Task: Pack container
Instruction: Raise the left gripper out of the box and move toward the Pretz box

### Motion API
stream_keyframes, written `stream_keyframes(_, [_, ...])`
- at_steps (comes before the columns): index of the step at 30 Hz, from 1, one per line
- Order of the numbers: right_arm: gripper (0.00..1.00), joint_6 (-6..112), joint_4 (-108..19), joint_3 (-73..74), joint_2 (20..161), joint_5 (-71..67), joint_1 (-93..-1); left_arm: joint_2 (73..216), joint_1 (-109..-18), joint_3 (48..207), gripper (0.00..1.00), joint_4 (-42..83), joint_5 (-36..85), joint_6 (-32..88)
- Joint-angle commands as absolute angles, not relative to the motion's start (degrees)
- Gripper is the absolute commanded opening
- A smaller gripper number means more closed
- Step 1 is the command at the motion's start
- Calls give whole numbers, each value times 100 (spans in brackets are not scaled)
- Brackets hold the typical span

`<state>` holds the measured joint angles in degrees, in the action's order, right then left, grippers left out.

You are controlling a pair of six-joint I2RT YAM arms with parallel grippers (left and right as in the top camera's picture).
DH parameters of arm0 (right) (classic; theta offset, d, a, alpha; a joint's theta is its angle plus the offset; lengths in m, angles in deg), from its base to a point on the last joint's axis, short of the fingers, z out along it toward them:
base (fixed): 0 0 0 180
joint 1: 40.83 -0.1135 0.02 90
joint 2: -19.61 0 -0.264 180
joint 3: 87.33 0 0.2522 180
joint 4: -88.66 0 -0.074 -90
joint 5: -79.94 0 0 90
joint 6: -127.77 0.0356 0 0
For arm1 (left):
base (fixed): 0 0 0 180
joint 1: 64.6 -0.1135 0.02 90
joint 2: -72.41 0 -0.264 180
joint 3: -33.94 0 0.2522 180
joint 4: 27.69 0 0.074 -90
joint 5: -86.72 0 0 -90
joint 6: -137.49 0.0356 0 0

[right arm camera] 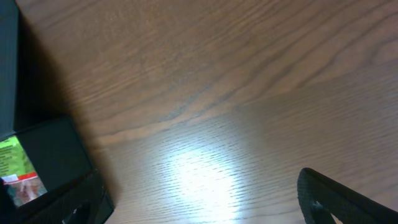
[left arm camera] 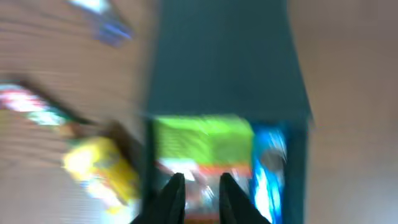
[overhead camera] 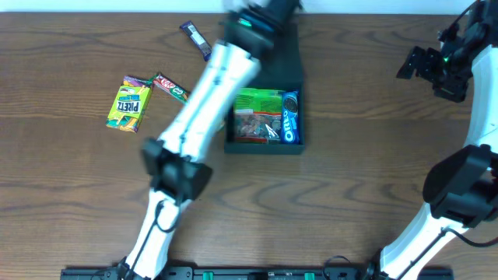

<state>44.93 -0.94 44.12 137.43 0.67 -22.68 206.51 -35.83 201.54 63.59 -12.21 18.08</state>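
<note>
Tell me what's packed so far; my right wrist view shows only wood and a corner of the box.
Observer: The container holds a green packet and a blue Oreo pack.
Operator: Anything outside it?
Observer: A yellow Pretz box, a red-and-green bar and a purple bar lie on the table, left of it.
Operator: Where's the other arm?
Observer: The left arm stretches diagonally over the container's left edge, its left fingers empty and slightly apart.

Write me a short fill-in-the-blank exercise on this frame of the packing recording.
1. The lid of the container is ____.
2. The cookie roll beside the green packet in the container is ____.
3. The yellow box lies on the table, on the robot's ____ side of the container.
Missing words: open; blue; left.
</note>
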Motion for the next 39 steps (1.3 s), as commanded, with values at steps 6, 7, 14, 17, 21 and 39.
stream_keyframes(6, [99, 4414, -83, 4405, 13769, 95, -2266, 21444, -5032, 20054, 96, 5004, -921, -65])
stream_keyframes(7, [99, 4414, -83, 4405, 13769, 95, -2277, 21591, -5126, 20054, 95, 4757, -738, -192])
stream_keyframes(14, [99, 4414, 2, 4405, 13769, 95, -2382, 22268, -5218, 20054, 96, 4055, -620, -754])
stream_keyframes(17, [99, 4414, 46, 4405, 13769, 93, -2434, 22513, -5253, 20054, 96, 3856, -495, -1132])
stream_keyframes(21, [99, 4416, 55, 4405, 13769, 95, -2476, 22738, -5303, 20054, 96, 3570, -486, -1191])
stream_keyframes(39, [99, 4550, 223, 4405, 13769, 93, -2517, 23341, -5303, 20052, 96, 1448, -539, -911])
